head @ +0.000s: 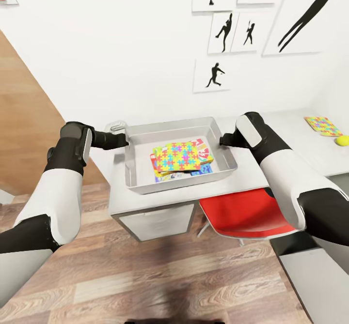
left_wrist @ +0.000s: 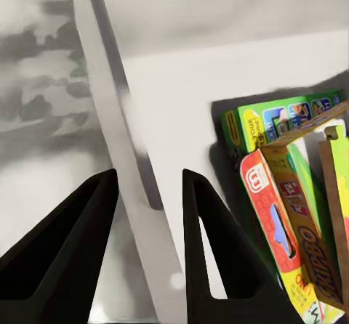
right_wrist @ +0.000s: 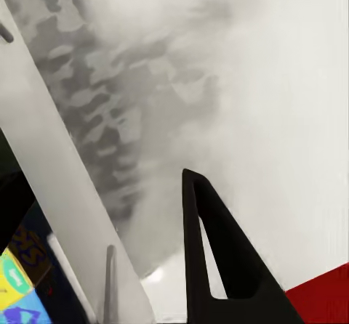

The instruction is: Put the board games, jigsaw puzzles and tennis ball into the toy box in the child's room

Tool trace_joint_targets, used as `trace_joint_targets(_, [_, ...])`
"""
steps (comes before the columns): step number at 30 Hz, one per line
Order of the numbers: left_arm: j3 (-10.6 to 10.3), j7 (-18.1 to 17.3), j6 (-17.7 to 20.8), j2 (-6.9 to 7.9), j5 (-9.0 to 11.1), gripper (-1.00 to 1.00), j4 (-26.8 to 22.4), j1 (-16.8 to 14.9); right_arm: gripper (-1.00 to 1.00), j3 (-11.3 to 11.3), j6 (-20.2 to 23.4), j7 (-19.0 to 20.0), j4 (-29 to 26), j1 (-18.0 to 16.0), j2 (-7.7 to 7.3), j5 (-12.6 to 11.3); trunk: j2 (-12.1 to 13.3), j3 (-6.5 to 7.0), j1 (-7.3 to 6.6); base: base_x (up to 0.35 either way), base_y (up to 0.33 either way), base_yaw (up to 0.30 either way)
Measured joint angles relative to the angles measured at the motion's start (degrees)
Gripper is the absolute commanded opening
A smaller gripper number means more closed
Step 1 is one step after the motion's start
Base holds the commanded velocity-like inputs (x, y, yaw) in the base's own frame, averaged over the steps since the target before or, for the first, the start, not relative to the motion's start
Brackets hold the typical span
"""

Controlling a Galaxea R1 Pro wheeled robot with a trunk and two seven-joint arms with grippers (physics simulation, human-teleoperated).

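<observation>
Left wrist view: left tool [left_wrist: 149, 193] straddles the toy box [head: 133, 181] rim, fingers narrow but not visibly pinching; right tool [head: 224, 140] at the opposite rim, closure indeterminable. Presumably for shifting the box toward puzzle [head: 323, 125] and ball [head: 342, 140] along the counter [head: 286, 125].

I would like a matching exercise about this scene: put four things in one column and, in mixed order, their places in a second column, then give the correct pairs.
Things:
1. jigsaw puzzle
2. second jigsaw puzzle
3. tennis ball
4. red chair

Places:
A. partly under the table, on the floor
B. on top of the board games inside the toy box
C. flat on the table, far from the toy box
D. on the table, beside a flat puzzle

Pairs: 1-B, 2-C, 3-D, 4-A
</observation>
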Motion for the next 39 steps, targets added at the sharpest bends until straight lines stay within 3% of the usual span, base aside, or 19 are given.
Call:
trace_joint_targets(21, [0.0,0.0,0.0,-0.01,-0.3,-1.0,0.0,0.1,-1.0,0.0,-0.2,0.0,0.0,0.6,0.05,0.0,0.0,0.17,-0.01,-0.052,0.184,-0.015])
trace_joint_targets(39, [-0.1,0.0,-0.1,-0.08,-0.4,-1.0,0.0,0.1,-1.0,0.0,-0.2,0.0,0.0,0.7,-0.01,0.0,0.0,0.17,-0.02,0.154,0.112,0.0])
